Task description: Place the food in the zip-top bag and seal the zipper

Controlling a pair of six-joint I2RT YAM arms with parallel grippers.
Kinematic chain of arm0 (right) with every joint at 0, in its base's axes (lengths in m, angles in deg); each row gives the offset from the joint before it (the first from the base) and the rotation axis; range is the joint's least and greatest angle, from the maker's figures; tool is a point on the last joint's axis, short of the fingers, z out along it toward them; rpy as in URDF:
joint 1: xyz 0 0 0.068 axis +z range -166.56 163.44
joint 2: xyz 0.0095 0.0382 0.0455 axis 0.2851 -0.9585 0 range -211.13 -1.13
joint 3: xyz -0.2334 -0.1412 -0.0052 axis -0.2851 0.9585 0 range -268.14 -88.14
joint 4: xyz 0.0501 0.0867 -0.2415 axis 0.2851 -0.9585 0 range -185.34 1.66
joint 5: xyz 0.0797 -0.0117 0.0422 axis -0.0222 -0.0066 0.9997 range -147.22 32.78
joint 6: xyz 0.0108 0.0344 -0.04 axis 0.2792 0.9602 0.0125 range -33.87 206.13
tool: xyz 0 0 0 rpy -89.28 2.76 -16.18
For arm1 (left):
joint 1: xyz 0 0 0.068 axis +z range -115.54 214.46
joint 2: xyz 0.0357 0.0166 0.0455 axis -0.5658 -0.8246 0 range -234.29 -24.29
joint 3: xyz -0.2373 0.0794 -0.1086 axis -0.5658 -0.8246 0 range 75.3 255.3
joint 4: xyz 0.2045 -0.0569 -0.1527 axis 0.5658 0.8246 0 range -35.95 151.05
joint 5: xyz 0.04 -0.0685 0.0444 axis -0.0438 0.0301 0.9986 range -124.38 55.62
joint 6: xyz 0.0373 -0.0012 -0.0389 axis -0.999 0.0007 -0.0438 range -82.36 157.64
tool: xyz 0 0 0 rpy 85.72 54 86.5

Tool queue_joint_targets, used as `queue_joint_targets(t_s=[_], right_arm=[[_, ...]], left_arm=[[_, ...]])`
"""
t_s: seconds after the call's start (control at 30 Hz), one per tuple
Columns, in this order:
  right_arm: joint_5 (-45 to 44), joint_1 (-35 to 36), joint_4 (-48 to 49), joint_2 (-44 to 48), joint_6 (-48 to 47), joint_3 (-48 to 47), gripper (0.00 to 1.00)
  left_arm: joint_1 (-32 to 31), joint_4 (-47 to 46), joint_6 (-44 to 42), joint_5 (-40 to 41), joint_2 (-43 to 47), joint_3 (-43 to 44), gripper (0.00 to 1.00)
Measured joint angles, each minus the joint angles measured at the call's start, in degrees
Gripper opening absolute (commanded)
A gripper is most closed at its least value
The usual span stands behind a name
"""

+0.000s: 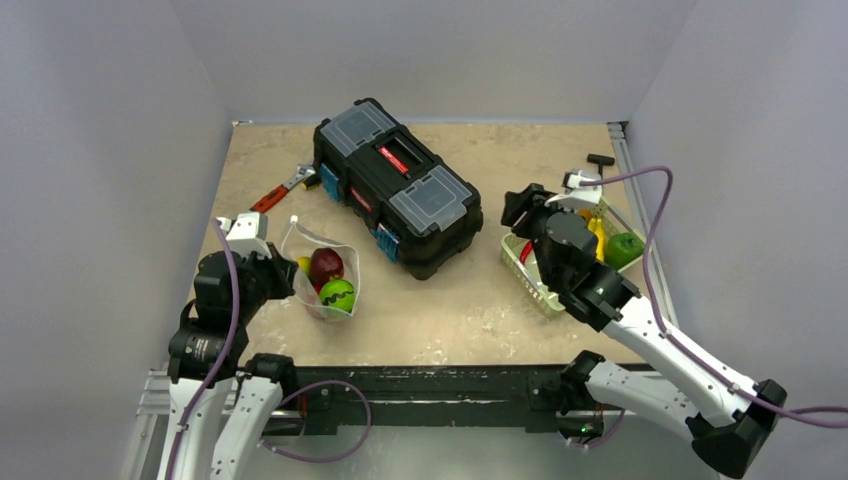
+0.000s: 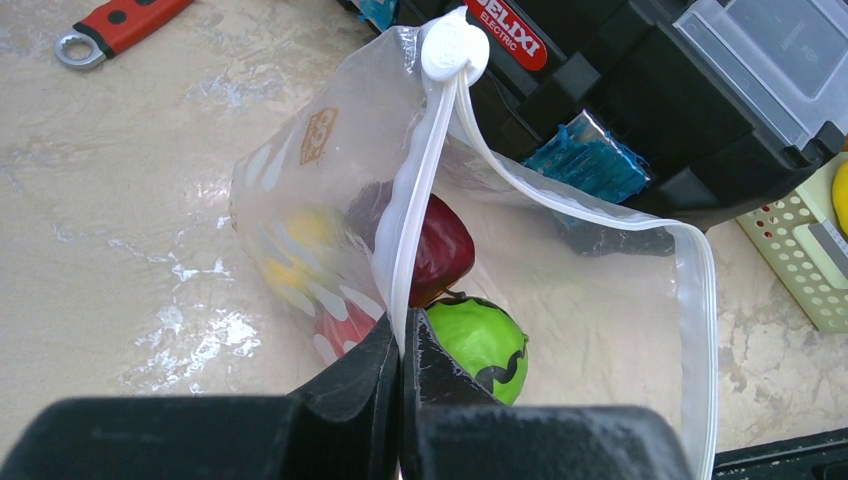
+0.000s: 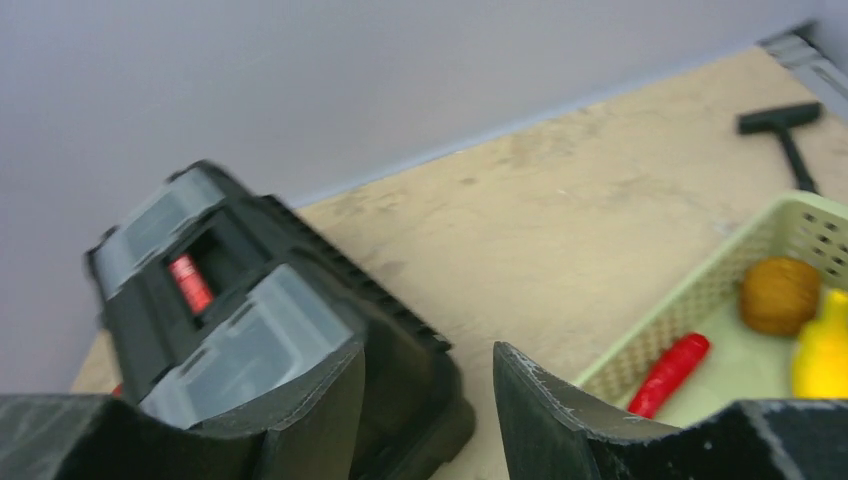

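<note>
The zip-top bag [image 1: 325, 285] lies left of the toolbox with its mouth open. It holds a dark red fruit [image 2: 445, 245], a green one [image 2: 482, 342], a yellow one [image 2: 298, 250] and a red one [image 2: 338, 328]. My left gripper [image 2: 402, 325] is shut on the white zipper strip [image 2: 415, 190], below the white slider [image 2: 455, 48]. In the top view the left gripper [image 1: 277, 262] sits at the bag's left edge. My right gripper [image 3: 430, 365] is open and empty, raised at the back left side of the basket [image 1: 528, 268] in the top view [image 1: 520, 208].
A black toolbox [image 1: 395, 185] stands mid-table. The pale green basket [image 3: 700, 300] holds a red chili [image 3: 668, 372], a brown piece [image 3: 780, 295], a yellow piece [image 3: 825, 352] and a green fruit [image 1: 625, 248]. A red-handled wrench [image 1: 278, 190] and a black T-tool [image 1: 600, 162] lie at the back.
</note>
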State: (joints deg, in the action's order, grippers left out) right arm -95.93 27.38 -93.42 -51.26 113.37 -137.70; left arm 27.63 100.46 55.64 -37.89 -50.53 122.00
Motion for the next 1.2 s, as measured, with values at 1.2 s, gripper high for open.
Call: queue_joint_targets(t_s=[1.2], right_arm=[[23.21, -32.02, -2.19, -29.49, 20.24, 11.65, 0.42]], left_arm=[[0.0, -0.02, 0.0, -0.76, -1.18, 0.0, 0.0]])
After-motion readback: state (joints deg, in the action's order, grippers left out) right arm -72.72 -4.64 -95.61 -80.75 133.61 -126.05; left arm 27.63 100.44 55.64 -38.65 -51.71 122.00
